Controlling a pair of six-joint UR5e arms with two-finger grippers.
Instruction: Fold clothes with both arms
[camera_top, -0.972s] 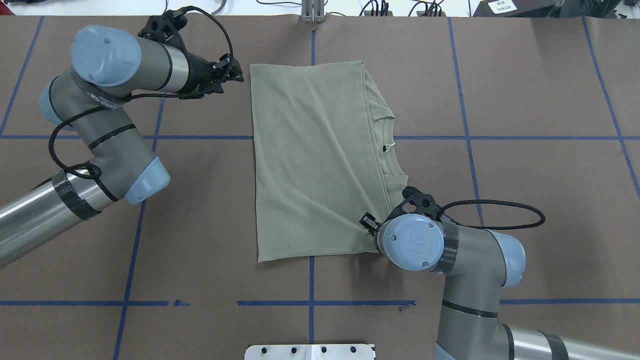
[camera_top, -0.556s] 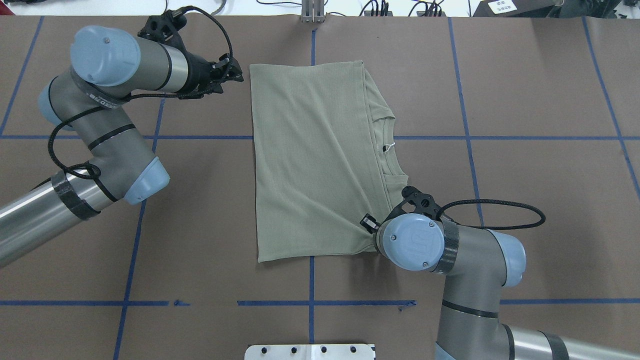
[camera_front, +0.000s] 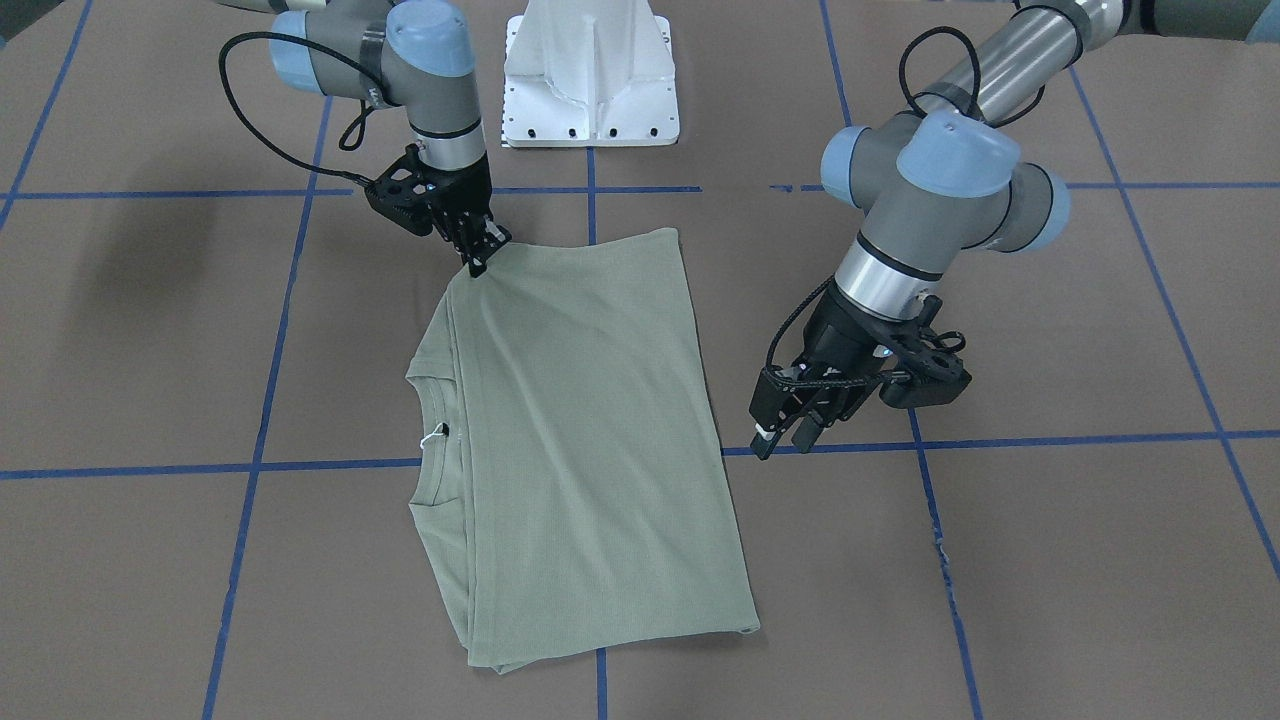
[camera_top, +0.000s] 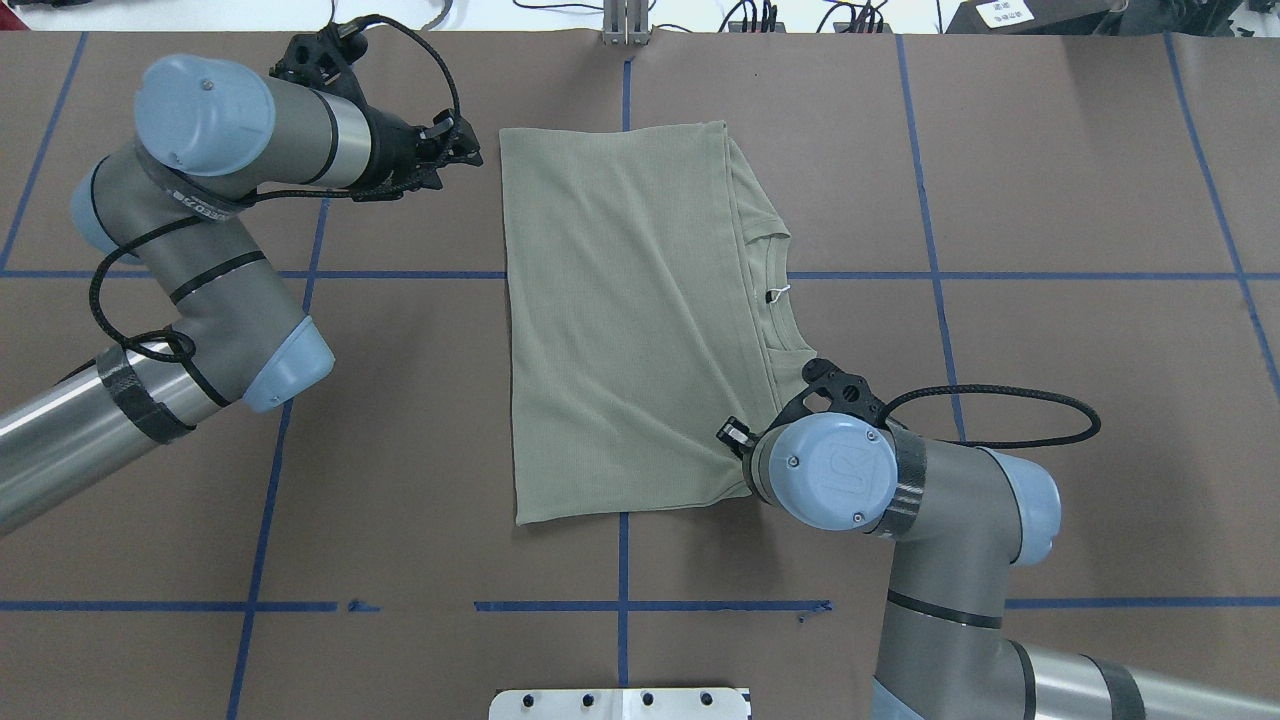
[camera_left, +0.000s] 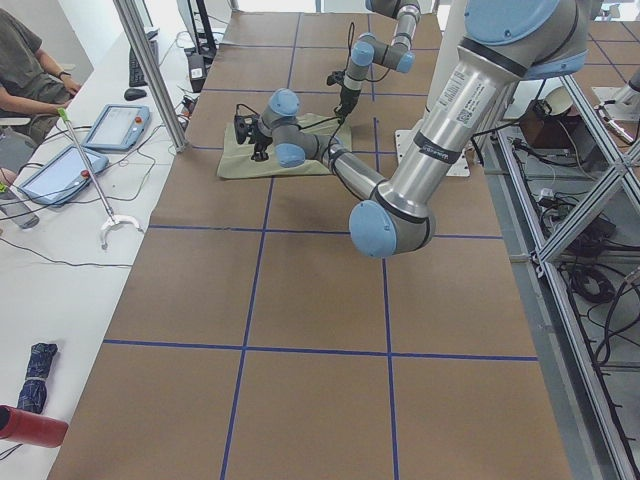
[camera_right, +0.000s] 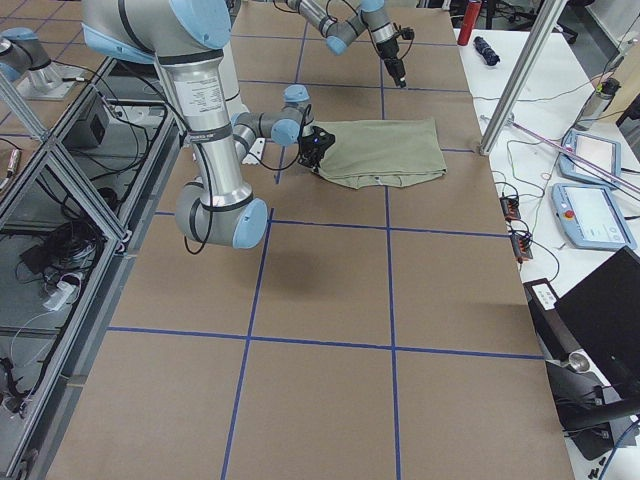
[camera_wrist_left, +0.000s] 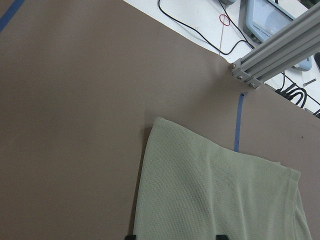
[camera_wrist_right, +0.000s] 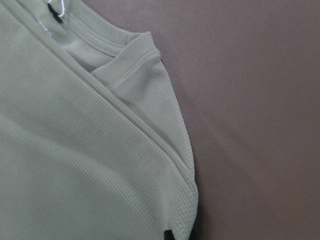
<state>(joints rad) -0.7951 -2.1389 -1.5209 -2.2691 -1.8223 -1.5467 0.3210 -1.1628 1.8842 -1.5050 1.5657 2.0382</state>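
While right gripper (camera_front: 481, 257) jaws pinch shirt (camera_front: 580, 420) corner, left gripper (camera_front: 783, 438) jaws spread, clear of shirt edge.

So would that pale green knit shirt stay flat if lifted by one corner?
Probably not: the pale sage-green knit shirt lies in soft layers, and creases fan from the corner the right gripper pinches, so it likely droops. It looks thin, so probably light. Its textured knit seems unlikely to slip.
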